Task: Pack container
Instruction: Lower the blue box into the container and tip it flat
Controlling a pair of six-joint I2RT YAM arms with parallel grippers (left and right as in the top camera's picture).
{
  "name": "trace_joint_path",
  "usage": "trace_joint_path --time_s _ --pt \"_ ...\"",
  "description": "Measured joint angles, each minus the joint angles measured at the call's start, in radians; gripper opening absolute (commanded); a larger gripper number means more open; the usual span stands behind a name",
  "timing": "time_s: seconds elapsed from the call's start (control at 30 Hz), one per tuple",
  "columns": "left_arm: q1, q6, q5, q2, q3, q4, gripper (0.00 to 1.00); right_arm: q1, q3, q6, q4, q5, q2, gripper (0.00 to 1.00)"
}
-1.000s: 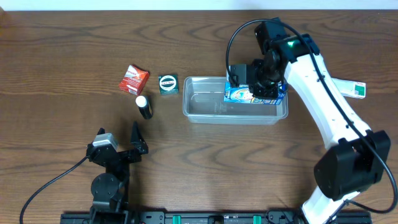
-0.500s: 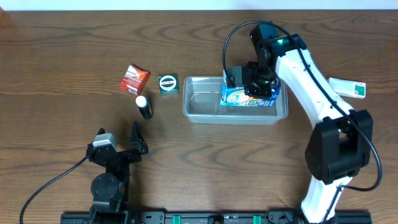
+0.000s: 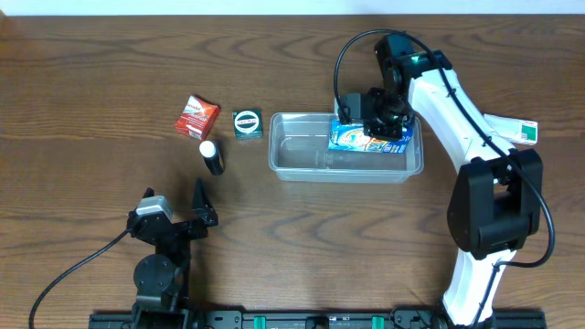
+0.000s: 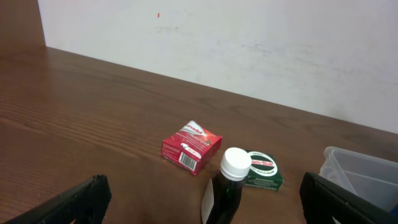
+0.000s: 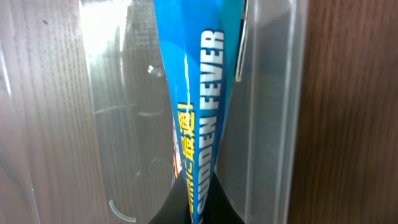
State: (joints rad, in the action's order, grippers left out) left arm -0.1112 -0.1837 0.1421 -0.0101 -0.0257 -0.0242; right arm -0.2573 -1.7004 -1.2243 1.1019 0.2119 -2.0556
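Between the right jaws, pinched tight: blue packet (image 5: 196, 124), standing on edge inside the clear container (image 3: 297, 151). Ahead of the wide-open left jaws: bottle (image 4: 226, 190), red box (image 4: 191, 146), green box (image 4: 262, 172).

White right arm (image 3: 466, 119), black left arm (image 3: 160, 242), black cables (image 3: 340, 55), green light (image 3: 426, 64).

Dark wood table (image 3: 91, 73); plain white wall (image 4: 249, 50) behind.

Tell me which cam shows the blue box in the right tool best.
Overhead: the blue box shows its printed face, in the right half of the container, held by the right tool. Right wrist shows only its narrow edge, close up, reading SUDDEN FEVER. Left wrist misses it, catching only a container corner.
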Motion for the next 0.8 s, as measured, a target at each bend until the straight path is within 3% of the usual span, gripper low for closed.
trace_joint_path --time_s 0.13,0.27,0.33,0.37,0.5,0.8 --pt "0.000 0.000 0.000 0.000 0.000 0.000 0.98 0.007 0.000 0.000 -0.009 0.001 0.000 0.01" --pt "0.000 0.000 0.000 0.000 0.000 0.000 0.98 0.012 0.000 0.000 -0.014 0.001 0.000 0.10" --pt "0.000 0.000 0.000 0.000 0.000 0.000 0.98 0.012 0.000 0.002 -0.015 0.002 0.000 0.27" --pt "0.000 0.000 0.000 0.000 0.000 0.000 0.98 0.012 0.000 0.003 -0.015 0.003 0.000 0.29" --pt "0.000 0.000 0.000 0.000 0.000 0.000 0.98 0.012 0.000 0.009 -0.016 0.005 0.000 0.23" --pt "0.000 0.000 0.000 0.000 0.000 0.000 0.98 0.011 0.000 0.124 -0.010 0.011 0.000 0.26"
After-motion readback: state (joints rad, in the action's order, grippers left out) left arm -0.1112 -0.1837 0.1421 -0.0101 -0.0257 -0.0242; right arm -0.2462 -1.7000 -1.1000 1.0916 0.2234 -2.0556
